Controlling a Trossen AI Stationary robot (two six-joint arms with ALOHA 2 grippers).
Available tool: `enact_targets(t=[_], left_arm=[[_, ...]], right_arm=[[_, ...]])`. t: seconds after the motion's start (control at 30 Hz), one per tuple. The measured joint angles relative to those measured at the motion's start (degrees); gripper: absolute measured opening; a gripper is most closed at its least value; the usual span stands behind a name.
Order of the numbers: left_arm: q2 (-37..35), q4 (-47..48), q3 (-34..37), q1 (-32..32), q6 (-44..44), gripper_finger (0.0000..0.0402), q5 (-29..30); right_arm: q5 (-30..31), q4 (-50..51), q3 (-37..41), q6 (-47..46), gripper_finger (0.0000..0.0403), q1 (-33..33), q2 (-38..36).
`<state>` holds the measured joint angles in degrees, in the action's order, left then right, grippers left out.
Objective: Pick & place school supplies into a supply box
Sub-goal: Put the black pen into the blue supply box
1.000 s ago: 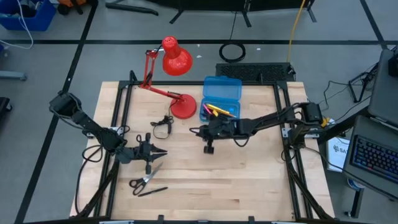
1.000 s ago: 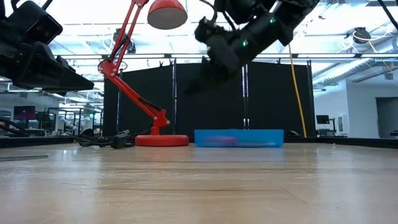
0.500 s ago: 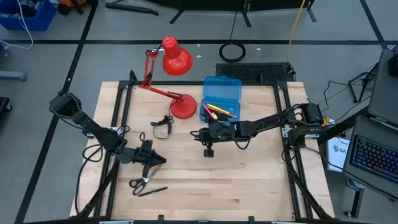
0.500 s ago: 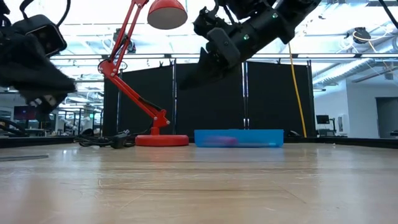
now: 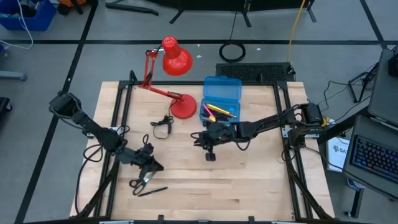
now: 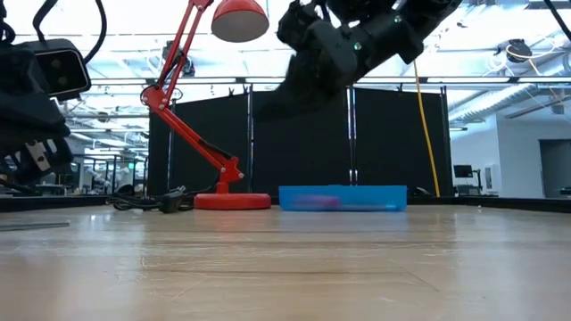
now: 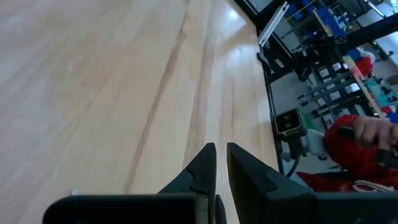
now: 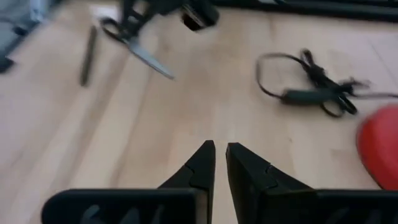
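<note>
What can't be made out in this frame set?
- Blue supply box contents: too small in the high view to count; in the low view its wall hides them.
- Left tool versus scissors: the high view is too small to show contact.
- Black pen: only a blurred streak in the right wrist view.
- Person's red sleeve: cut off by the left wrist picture's edge.

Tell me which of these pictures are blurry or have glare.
Low view: bright backlight from ceiling lights, right arm smeared by motion. Right wrist view: soft throughout, scissors and red lamp base fuzzy. High view: evenly lit, sharp.
</note>
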<state>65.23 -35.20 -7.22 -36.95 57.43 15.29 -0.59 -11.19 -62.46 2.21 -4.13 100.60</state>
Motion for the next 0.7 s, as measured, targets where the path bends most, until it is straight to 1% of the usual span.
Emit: enact_targets(t=[0.07,0.13,0.17,0.27,0.3,0.4,0.5,0.6,0.7], left_arm=[[0.00,0.09,0.00,-0.16,-0.08,0.0042,0.37],[0.00,0.26,0.00,-0.44,-0.08,0.0042,1.94],[0.00,0.28,0.00,-0.71,0.08,0.0042,2.98],[0.00,0.01,0.00,-1.57,1.15,0.0042,4.95],[0.00,-0.74,0.00,-1.89,0.25,0.0042,5.70],[-0.13,-5.53,0.00,-3.00,-6.26,0.0042,9.01],[-0.13,-12.31,0.00,-5.00,-15.16,0.0042,13.48],[-0.13,-17.81,0.00,-7.49,-24.71,0.0042,15.68],[-0.13,-21.27,0.00,-9.93,-31.23,0.0042,17.58]], right_arm=[[-3.73,-1.93,0.00,-0.93,0.0034,-0.60,0.00],[-9.59,-4.53,0.00,-3.54,0.0034,-1.32,0.00],[-11.33,-5.89,0.00,-5.34,0.0034,-1.91,0.32],[-11.50,-8.08,0.00,-7.42,0.0042,-4.28,1.31],[-11.48,-9.12,0.04,-7.50,0.0047,-5.08,1.71],[-11.56,-13.21,-0.66,-7.96,0.0069,-6.72,3.21],[-11.47,-16.56,-2.33,-8.00,0.0093,-7.77,5.79],[-11.37,-17.87,-5.35,-8.57,0.0115,-8.76,10.50],[-11.36,-17.92,-10.19,-8.33,0.0135,-9.76,16.78]])
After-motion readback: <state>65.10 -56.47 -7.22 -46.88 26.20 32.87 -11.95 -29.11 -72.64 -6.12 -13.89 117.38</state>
